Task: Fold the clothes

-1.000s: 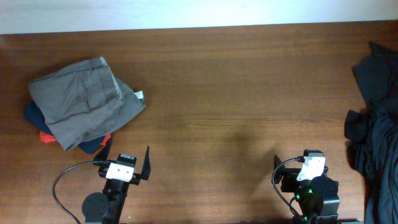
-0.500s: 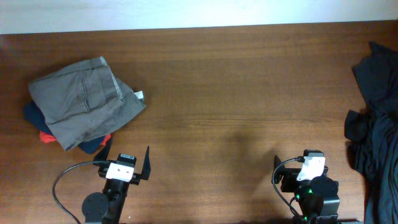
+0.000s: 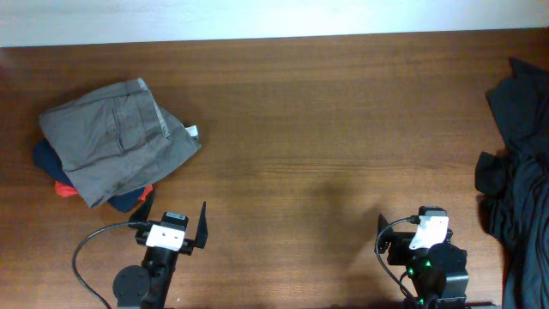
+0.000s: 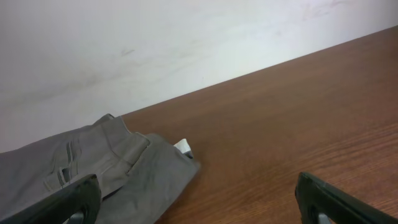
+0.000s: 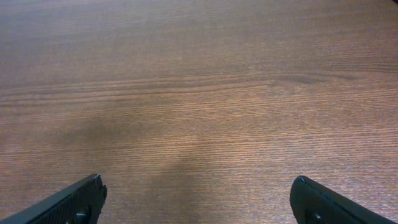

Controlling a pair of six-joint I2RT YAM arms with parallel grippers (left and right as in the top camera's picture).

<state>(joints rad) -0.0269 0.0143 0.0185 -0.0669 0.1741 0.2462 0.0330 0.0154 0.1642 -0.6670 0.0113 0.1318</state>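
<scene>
A stack of folded clothes sits at the table's left, with folded grey trousers on top of a navy piece and a red piece. The trousers also show in the left wrist view. A heap of unfolded dark clothes lies at the right edge. My left gripper is open and empty near the front edge, just below the stack; it also shows in the left wrist view. My right gripper is open and empty at the front right, over bare wood.
The wooden table runs to a white wall at the back. A black cable loops beside the left arm's base.
</scene>
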